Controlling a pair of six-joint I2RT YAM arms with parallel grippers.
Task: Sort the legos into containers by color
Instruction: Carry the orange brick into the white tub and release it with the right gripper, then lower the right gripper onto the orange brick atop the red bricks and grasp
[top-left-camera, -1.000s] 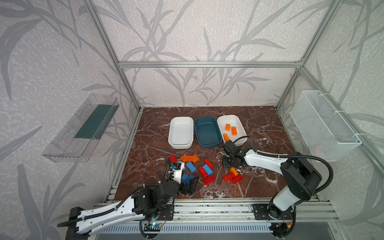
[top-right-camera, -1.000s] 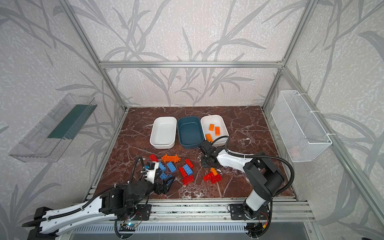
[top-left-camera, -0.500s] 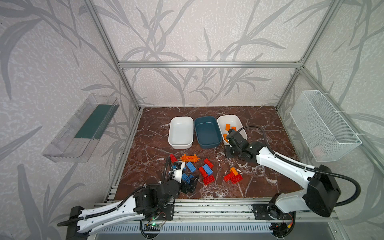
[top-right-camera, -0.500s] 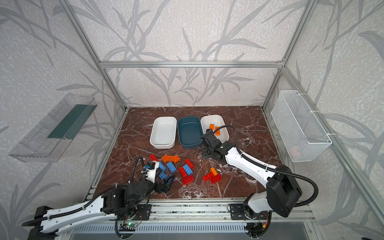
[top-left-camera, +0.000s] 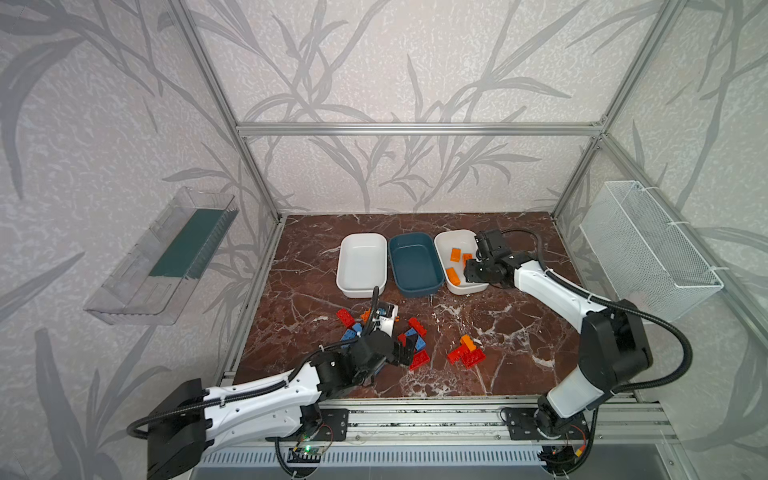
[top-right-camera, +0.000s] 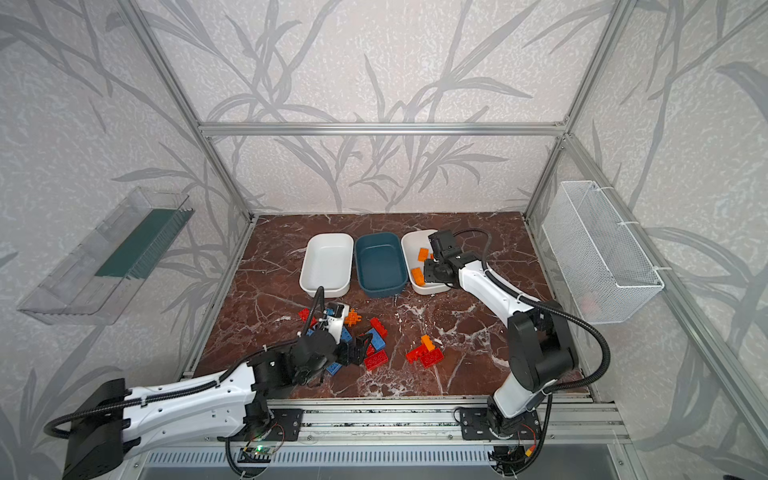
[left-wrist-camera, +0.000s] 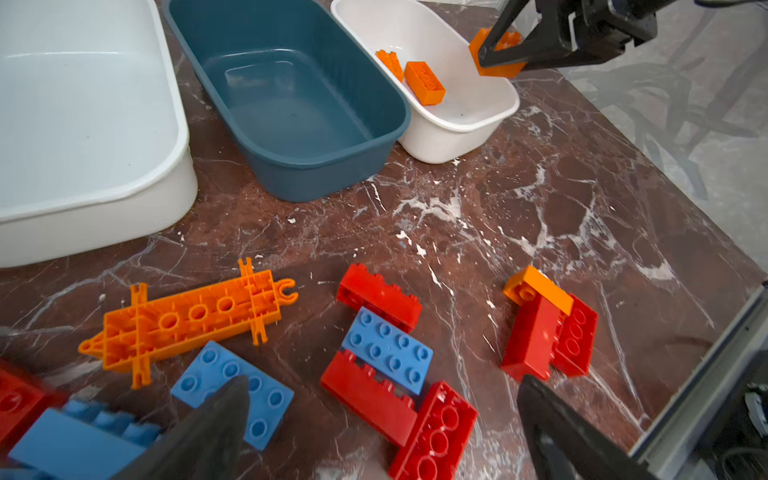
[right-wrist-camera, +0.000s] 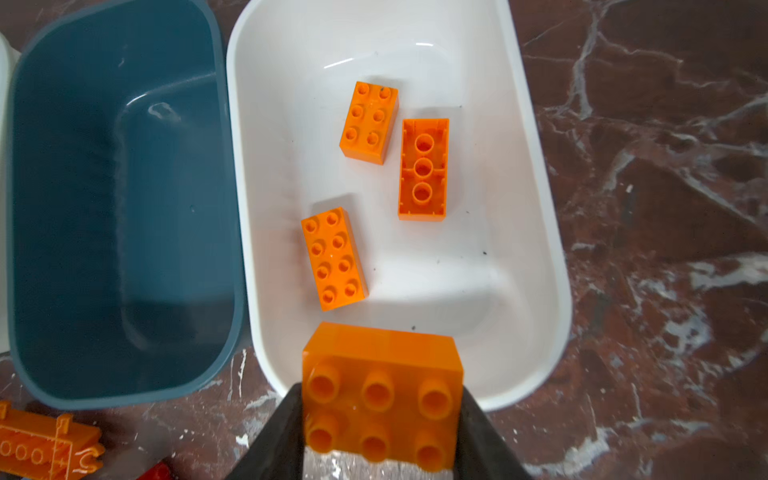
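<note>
My right gripper (right-wrist-camera: 380, 399) is shut on an orange lego (right-wrist-camera: 380, 386) and holds it over the near end of the right white container (right-wrist-camera: 536, 208), where three orange bricks (right-wrist-camera: 334, 257) lie. The teal container (top-left-camera: 415, 264) and the left white container (top-left-camera: 360, 266) are empty. Red, blue and orange legos lie scattered on the marble in front of them, including a long toothed orange piece (left-wrist-camera: 187, 320) and a red and orange cluster (top-left-camera: 467, 351). My left gripper (left-wrist-camera: 386, 419) hovers open low over a red brick (left-wrist-camera: 434, 432) and a blue brick (left-wrist-camera: 388, 351) in that pile.
A white wire mesh basket (top-left-camera: 648, 245) hangs on the right wall and a clear shelf (top-left-camera: 166, 257) on the left wall. Aluminium frame posts stand at the corners, and a metal rail (top-left-camera: 415, 415) runs along the table's front edge.
My right gripper has lifted from beside the red and orange cluster and carried the orange brick back to the right white container. The left arm has moved forward and to the right.
</note>
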